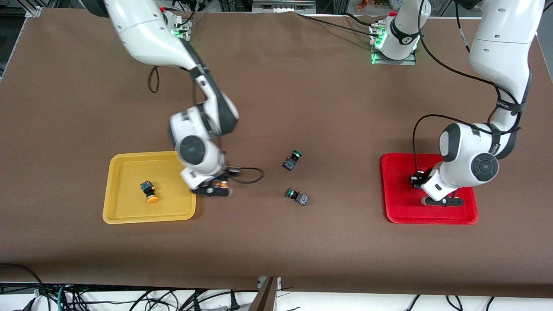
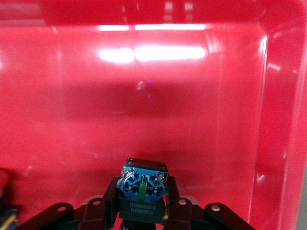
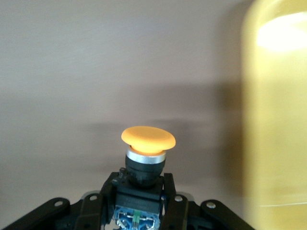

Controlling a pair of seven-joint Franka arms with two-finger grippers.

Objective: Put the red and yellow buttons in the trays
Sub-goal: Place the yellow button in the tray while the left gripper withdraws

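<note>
My right gripper [image 1: 220, 185] is shut on a yellow button [image 1: 223, 184] by its dark body, just over the table beside the yellow tray [image 1: 129, 172]. In the right wrist view the orange-yellow cap [image 3: 147, 137] sticks out past the right gripper [image 3: 139, 191], with the yellow tray [image 3: 273, 120] alongside. A second yellow button [image 1: 149, 192] lies in that tray. My left gripper [image 1: 417, 179] hangs low over the red tray [image 1: 432, 218], shut on a button's blue-black body [image 2: 143, 189]; its cap is hidden. The left wrist view shows the left gripper [image 2: 143, 194] above the red tray's floor [image 2: 168, 105].
Two green-capped buttons lie on the brown table between the trays, one [image 1: 293, 160] farther from the front camera than the other [image 1: 297, 196]. A red rounded thing [image 2: 2, 178] peeks in at the edge of the left wrist view.
</note>
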